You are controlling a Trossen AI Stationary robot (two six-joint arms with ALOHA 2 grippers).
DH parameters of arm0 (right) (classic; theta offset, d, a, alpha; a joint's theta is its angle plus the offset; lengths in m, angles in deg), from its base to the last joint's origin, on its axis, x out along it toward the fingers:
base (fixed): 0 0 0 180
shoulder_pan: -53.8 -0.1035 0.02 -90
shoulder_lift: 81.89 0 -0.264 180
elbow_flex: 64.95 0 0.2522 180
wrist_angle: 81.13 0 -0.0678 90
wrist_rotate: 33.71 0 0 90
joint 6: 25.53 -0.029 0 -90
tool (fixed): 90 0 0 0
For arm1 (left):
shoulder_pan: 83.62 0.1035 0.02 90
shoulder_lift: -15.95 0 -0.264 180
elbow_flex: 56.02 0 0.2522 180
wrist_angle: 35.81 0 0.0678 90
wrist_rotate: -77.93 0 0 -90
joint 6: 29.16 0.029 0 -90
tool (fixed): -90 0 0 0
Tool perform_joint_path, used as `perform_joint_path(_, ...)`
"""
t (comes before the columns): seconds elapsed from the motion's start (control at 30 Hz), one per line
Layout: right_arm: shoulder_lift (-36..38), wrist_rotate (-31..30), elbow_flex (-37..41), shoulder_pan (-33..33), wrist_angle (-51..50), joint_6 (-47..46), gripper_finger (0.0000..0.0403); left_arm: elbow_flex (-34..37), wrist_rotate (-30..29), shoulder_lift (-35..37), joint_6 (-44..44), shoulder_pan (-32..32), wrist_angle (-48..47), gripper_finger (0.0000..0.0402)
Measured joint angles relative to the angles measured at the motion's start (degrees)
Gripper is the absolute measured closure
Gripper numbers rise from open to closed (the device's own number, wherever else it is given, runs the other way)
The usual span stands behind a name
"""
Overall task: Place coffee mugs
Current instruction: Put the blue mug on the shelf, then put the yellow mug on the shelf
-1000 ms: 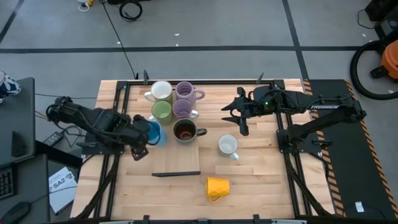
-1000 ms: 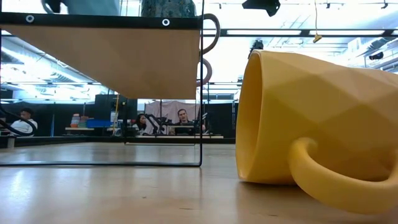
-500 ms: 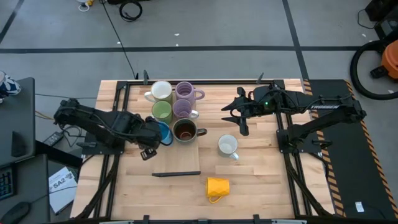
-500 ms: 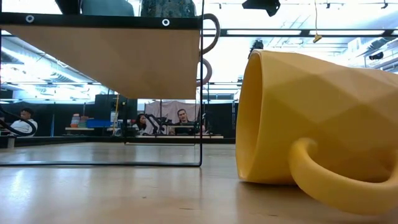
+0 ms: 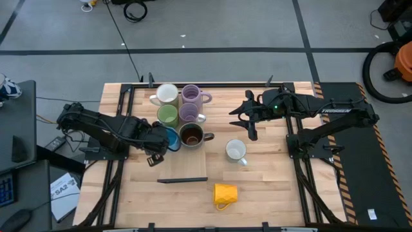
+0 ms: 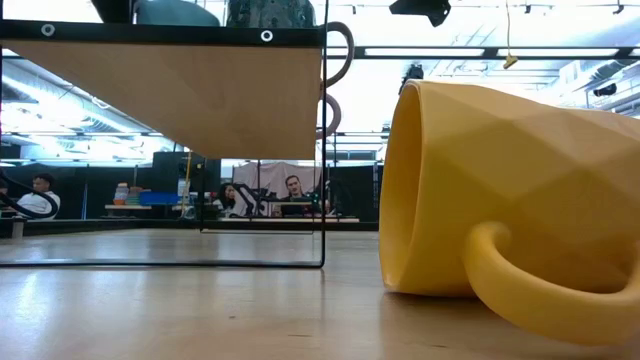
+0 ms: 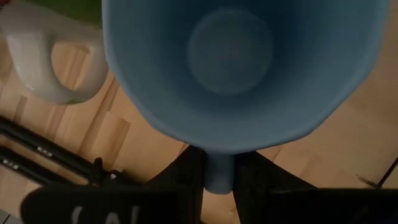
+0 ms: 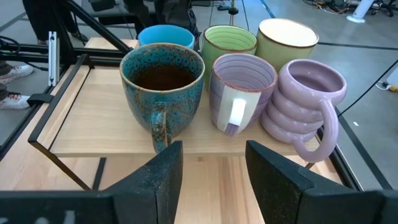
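A raised wooden board (image 5: pixel 193 161) carries a white mug (image 5: pixel 167 95), a ribbed lavender mug (image 8: pixel 305 99), a green mug (image 8: pixel 229 38), a striped lavender mug (image 8: pixel 239 93) and a dark speckled mug (image 8: pixel 161 81). At the board's left edge, beside the dark mug, my left gripper (image 5: pixel 162 140) is shut on a blue mug (image 7: pixel 236 68). Another white mug (image 5: pixel 236 151) stands on the table. A yellow mug (image 6: pixel 510 190) lies on its side near the front edge. My right gripper (image 8: pixel 214 180) hovers open to the right of the board, holding nothing. My left gripper pinches the blue mug's handle (image 7: pixel 219 177) between its two fingers (image 7: pixel 189 177). The fingers come from above, pointing steeply down. The mug is upright with its mouth up. In the right wrist view it seems to stand on the board behind the dark mug, though its base is hidden.
The board rests on a black wire frame (image 6: pixel 323 200) above the tabletop. Bare tabletop lies to the right of the white mug and around the yellow one. Beyond the table, people sit at desks (image 6: pixel 290 190) far off.
My left gripper has carried the blue mug toward the table's right edge and slightly down. The mug has stayed upright and now stands close beside the dark speckled mug. My right arm has kept still.
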Motion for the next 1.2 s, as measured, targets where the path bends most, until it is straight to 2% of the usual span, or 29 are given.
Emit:
perform_joint_path(0.33, 0.0, 0.0, 0.0, 0.0, 0.0, -0.4, 0.0221, 0.0, 0.0, 0.0, -0.1, 0.0, 1.6, 0.0323)
perform_joint_path(0.67, 0.0, 0.0, 0.0, 0.0, 0.0, -0.4, 0.0221, 0.0, 0.0, 0.0, -0.3, 0.0, 1.6, 0.0239)
perform_joint_path(0.8, 0.0, 0.0, 0.0, 0.0, 0.0, -0.4, 0.0221, 0.0, 0.1, 0.0, 0.3, 0.0, 1.6, 0.0217)
perform_joint_path(1.0, 0.0, 0.0, 0.0, 0.0, 0.0, -0.4, 0.0221, -0.4, 1.8, 0.2, 1.4, 0.0, 1.3, 0.0215)
perform_joint_path(1.2, 0.0, 0.0, 0.0, 0.0, 0.0, -1.8, 0.0221, -4.0, 1.7, 0.2, 1.4, 0.0, -0.7, 0.0215)
